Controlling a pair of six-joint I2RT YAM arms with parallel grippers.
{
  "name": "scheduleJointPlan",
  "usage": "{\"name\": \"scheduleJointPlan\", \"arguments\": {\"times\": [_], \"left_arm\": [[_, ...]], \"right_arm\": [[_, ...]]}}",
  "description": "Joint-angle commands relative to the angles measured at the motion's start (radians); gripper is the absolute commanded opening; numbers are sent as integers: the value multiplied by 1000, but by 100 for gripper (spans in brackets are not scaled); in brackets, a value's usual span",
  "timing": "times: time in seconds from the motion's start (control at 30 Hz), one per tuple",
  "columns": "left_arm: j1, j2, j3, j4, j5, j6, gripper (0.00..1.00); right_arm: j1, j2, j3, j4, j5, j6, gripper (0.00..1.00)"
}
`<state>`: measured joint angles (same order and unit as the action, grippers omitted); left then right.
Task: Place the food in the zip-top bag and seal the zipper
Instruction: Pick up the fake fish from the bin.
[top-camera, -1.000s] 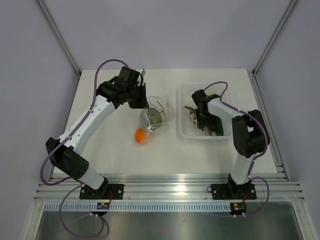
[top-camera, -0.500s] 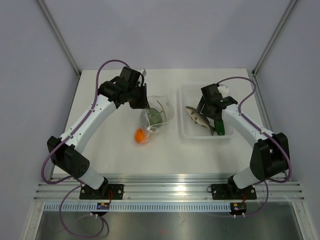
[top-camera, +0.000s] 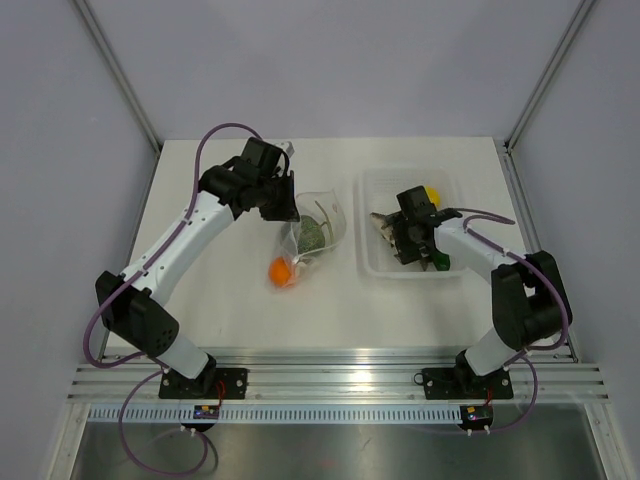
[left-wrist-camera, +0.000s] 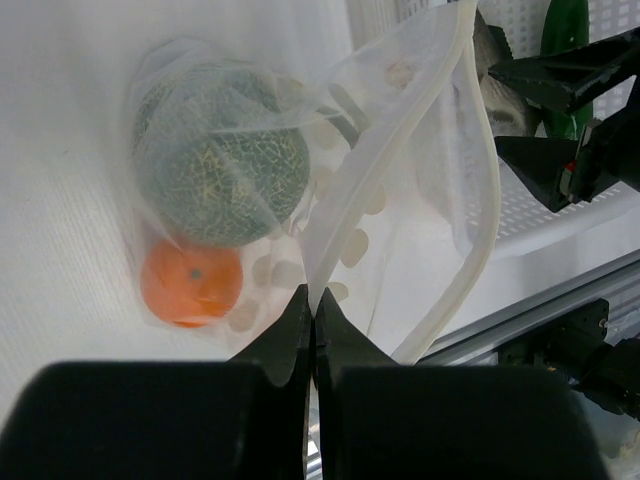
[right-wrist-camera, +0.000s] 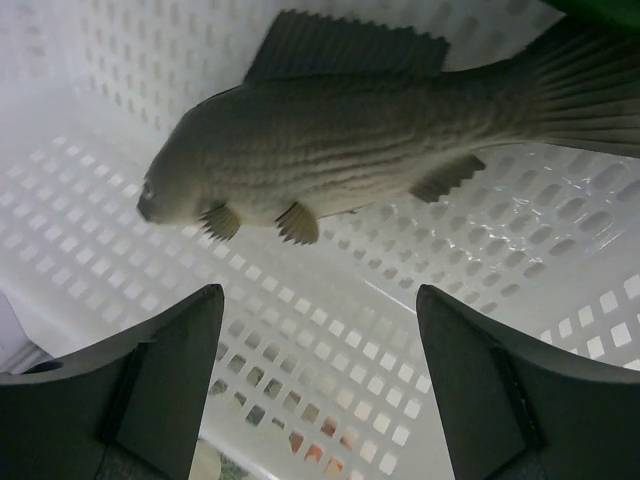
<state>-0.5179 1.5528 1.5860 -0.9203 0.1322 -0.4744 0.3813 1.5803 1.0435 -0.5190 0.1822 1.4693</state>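
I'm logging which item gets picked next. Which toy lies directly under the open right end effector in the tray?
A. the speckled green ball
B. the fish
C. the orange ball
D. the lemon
B: in the right wrist view, the right end effector hangs open right over the fish, which lies on its side on the perforated floor of the white tray.

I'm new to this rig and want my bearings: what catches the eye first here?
The left tool is pinched shut on the rim of a clear crinkly zip-top plastic bag, with a speckled green ball inside and a small orange ball beside it. The right tool hangs open over a brownish toy fish lying in a pale perforated plastic tray.
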Motion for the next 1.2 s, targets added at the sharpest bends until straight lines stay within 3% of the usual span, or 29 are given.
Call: {"name": "scheduleJointPlan", "arguments": {"times": [0.0,0.3,1.03,1.17], "left_arm": [[4,-45,-9,32,24,26,0],[4,-74,-37,29,7,42,0],[4,-73,-40,18,14,54,0],[4,-69,-40,18,15,56,0]], "right_arm": [[-9,30,-51,62,10,256,86],[-13,57,-92,105,86,373,88],[-67,12,-197,318,128,431,89],[-79,40,-194,320,103,460,84]]}}
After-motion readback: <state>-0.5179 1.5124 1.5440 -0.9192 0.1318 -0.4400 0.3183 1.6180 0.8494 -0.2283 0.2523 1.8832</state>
